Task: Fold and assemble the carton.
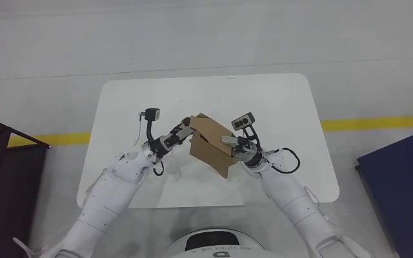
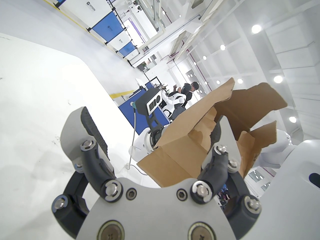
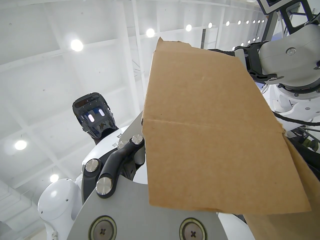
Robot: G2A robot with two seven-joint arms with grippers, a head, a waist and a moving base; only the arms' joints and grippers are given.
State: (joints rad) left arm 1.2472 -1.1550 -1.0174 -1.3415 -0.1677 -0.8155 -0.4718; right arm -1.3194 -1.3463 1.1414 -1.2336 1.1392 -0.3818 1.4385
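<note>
A brown cardboard carton (image 1: 210, 147), partly unfolded with loose flaps, is held up over the middle of the white table (image 1: 129, 109). My left gripper (image 1: 188, 131) is at its left side and stands open (image 2: 153, 118). The carton's corner (image 2: 180, 148) lies against one finger (image 2: 221, 136), while the other finger (image 2: 93, 131) is free. My right gripper (image 1: 230, 144) is at the carton's right side, shut on a wall panel (image 3: 205, 131). One of its fingers (image 3: 132, 129) shows beside the panel's edge and the other is hidden behind the cardboard.
Bare table top surrounds the carton on all sides. Beyond the table, a dark stand (image 1: 19, 168) is on the floor at the left and a blue panel (image 1: 390, 187) at the right. A yellow floor line (image 1: 368, 122) runs behind.
</note>
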